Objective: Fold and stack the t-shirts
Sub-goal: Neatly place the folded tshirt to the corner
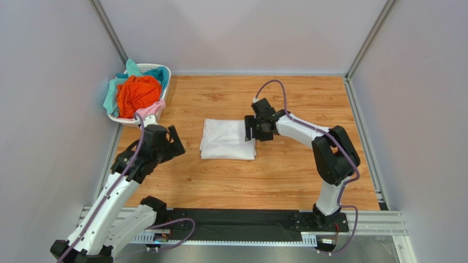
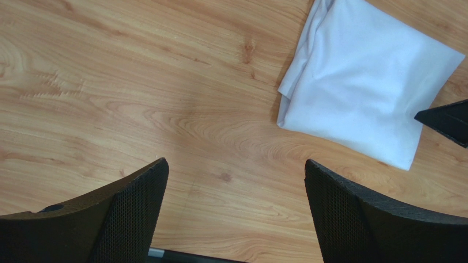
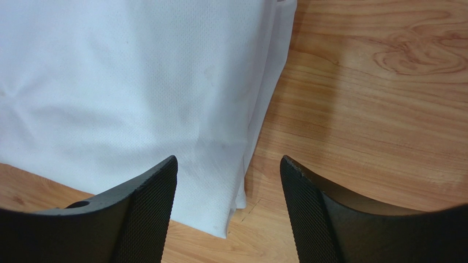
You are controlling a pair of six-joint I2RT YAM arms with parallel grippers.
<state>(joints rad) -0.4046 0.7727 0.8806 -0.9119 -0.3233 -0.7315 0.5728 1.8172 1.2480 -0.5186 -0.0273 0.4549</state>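
A: Watching a white t-shirt folded into a flat rectangle at mid-tabletop, well apart from the basket in the far-left corner.

B: Judging that fold finished, or close to it. Spotting the right end effector low at the shirt's right edge, jaws parted and straddling the layered side. Nothing pinched, going by the wrist view.

A: And over on the other side?

B: Finding the left end effector above bare wood just left of the shirt, spread fully wide, holding nothing.

A: So, next move?

B: Probably squaring up or shifting the folded bundle, which calls for closing on all the layers at that edge, not only the top one. After that, reaching to the basket for a fresh shirt, likely a job for the left side, being nearer.

A: Running the count, then.

B: Counting at least five shirts: one white on the wood, plus one orange t-shirt, one light turquoise t-shirt, one darker teal-blue t-shirt and one pale pink t-shirt heaped in the basket. One basket. Zero stacked yet.
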